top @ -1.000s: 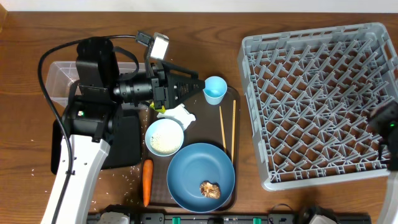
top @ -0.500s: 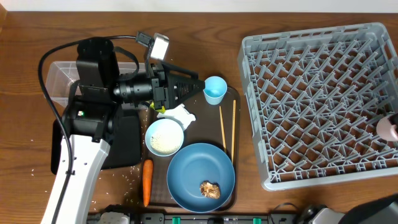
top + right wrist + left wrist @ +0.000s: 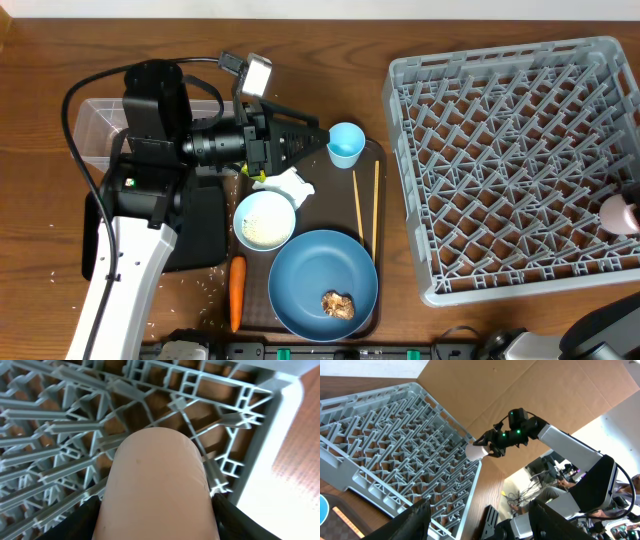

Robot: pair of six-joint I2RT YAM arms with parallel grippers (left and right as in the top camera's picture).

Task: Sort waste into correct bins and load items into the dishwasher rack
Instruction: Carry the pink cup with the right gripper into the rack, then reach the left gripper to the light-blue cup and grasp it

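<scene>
While my right pincer [image 3: 489,448] hung closed around the pink cup [image 3: 157,482], the grey dishwasher rack [image 3: 55,420] lay directly beneath it, with its outer rim off to one side of the cup. My left pincer [image 3: 322,138] stood open and empty, the light-blue cup [image 3: 346,144] on the table far below its fingertips.

Overhead, the right edge cuts off the pink cup [image 3: 621,212].

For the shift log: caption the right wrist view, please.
Right claw holds a small pink cup over a corner of the light-grey plastic dishwasher rack.
</scene>
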